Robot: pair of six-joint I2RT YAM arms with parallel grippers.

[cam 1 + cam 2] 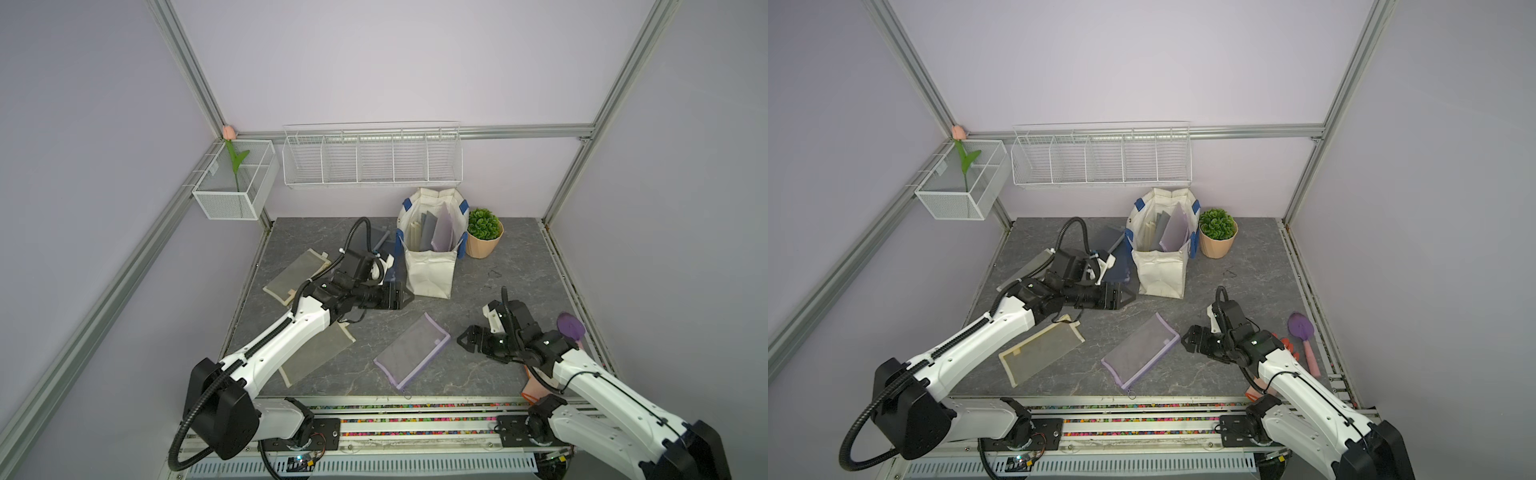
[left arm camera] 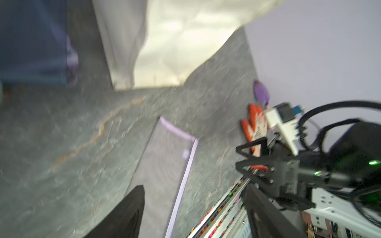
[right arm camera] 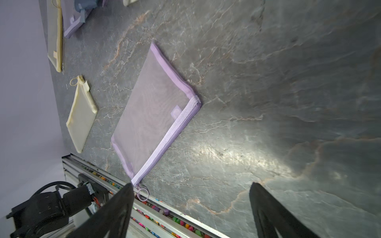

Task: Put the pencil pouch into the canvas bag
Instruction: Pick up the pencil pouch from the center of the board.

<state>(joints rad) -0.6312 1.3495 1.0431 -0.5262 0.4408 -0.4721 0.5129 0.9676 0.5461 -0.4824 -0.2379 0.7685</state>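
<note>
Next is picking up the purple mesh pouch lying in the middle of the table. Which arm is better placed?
Probably the right. The right gripper is open, empty and right beside the purple mesh pouch, facing it. The left gripper is open too but over by the canvas bag.

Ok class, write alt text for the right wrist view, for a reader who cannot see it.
A purple mesh pencil pouch lies flat on the grey marbled table, its zip ring nearest the open, empty right gripper. Two cream pouches lie farther off.
</note>
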